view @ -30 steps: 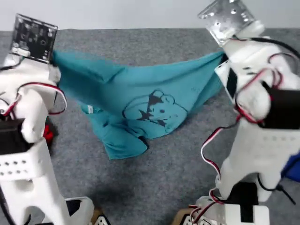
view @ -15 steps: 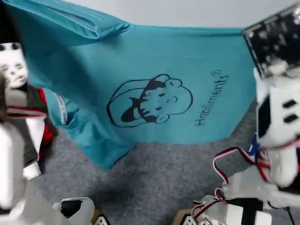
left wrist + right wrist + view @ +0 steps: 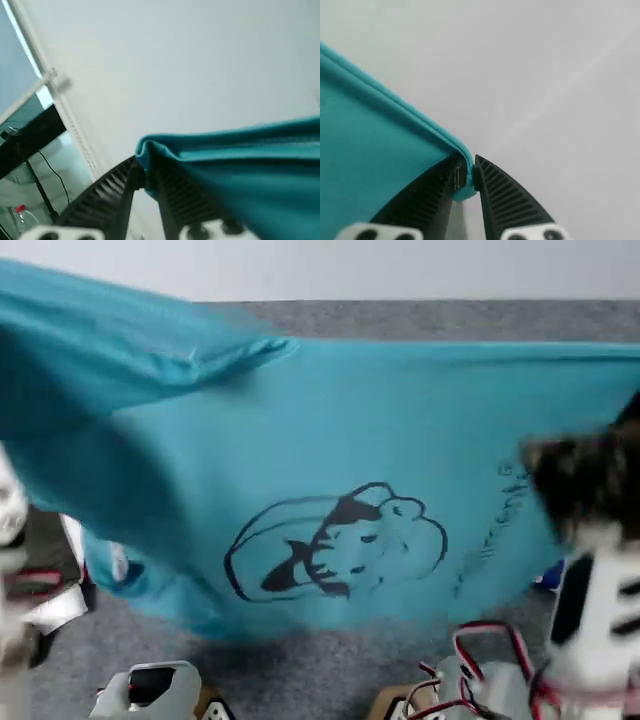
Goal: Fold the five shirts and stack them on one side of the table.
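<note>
Grey fuzzy table cover [image 3: 420, 315] shows at 12 o'clock in the high view, with a white wall [image 3: 400, 265] behind it. At 9 o'clock a white robot arm [image 3: 12, 530] stands at the edge. 1 big teal cotton shirt [image 3: 330, 420] is spread wide in the air, from 9 o'clock across to 3 o'clock. A black cartoon face [image 3: 335, 555] is printed on it just below the middle of the view. I cannot tell if its low edge touches the table. At 4 o'clock is another white arm [image 3: 600, 620] with red wires [image 3: 480, 635].

In the left wrist view, the left gripper [image 3: 144, 172] pinches a bunched bit of the shirt between its 2 black ridged fingers. In the right wrist view, the right gripper [image 3: 470, 172] pinches a folded edge of the shirt, with its fingers pressed on the cloth.
</note>
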